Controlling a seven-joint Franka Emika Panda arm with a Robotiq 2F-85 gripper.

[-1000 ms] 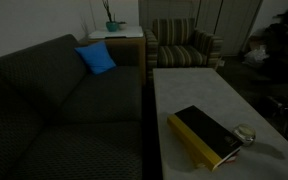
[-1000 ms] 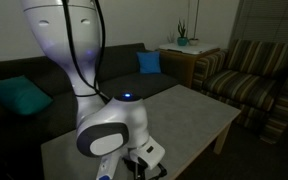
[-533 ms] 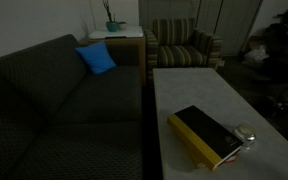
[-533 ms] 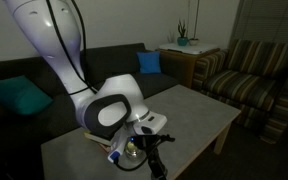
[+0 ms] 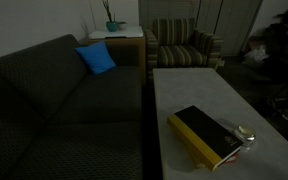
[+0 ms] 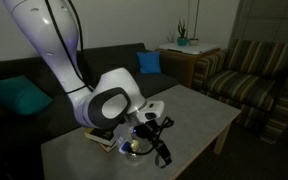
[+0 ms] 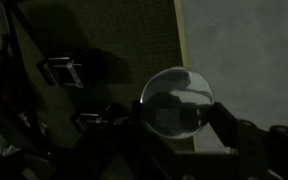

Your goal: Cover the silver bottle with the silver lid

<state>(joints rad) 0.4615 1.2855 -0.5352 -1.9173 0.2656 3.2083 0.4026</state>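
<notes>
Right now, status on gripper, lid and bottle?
Gripper raised near book, gripping lid. Lid between fingers, wrist view. Bottle on table, book right beside it.

The room is dim, with a pale wall (image 5: 34, 20) behind a dark sofa (image 5: 54, 100) that carries a blue cushion (image 5: 96, 58) and a teal cushion (image 6: 19, 97). A striped armchair (image 5: 184, 45) stands beyond the pale surface (image 5: 199, 90), beside a side table (image 5: 124, 36) with a potted plant (image 5: 112, 20).

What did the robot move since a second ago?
The arm swung back from the camera, and its gripper reached out over the table beside the book. It grips the lid. The book, the silver bottle and the sofa stayed put.
</notes>
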